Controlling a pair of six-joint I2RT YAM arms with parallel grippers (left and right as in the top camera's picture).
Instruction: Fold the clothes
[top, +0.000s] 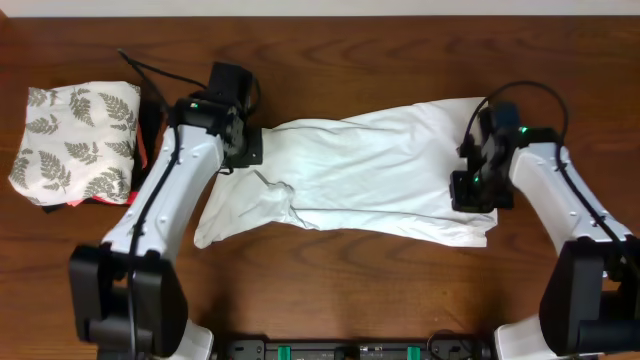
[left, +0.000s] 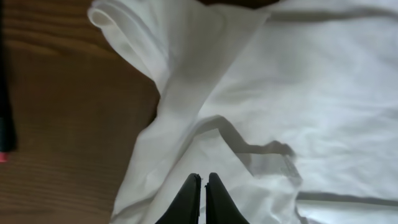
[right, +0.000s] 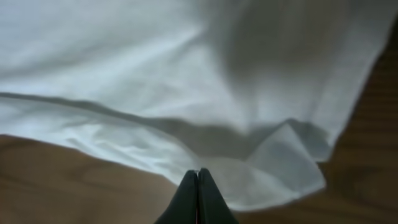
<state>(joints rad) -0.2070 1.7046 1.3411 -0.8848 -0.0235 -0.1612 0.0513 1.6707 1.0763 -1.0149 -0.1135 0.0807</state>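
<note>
Item 1, white T-shirt: I see it lying across the middle of the wooden table. It is spread lengthwise between the two arms and rumpled, with a loose flap hanging toward the near edge on the left side. The print is not visible to me from any view.

Item 2, left gripper: I find it at the shirt's left end, fingers pressed together but for a hairline slit. The tips are above wrinkled white fabric next to a folded seam. I cannot tell whether cloth is caught between them.

Item 3, right gripper: I find it at the shirt's right end with its fingers fully together. The tips meet a turned-up corner of the fabric. I cannot tell whether that corner is pinched.

Item 4, folded fern-leaf cloth: I note it at the table's far left, well apart from the shirt. It lies on top of a red garment.
</note>
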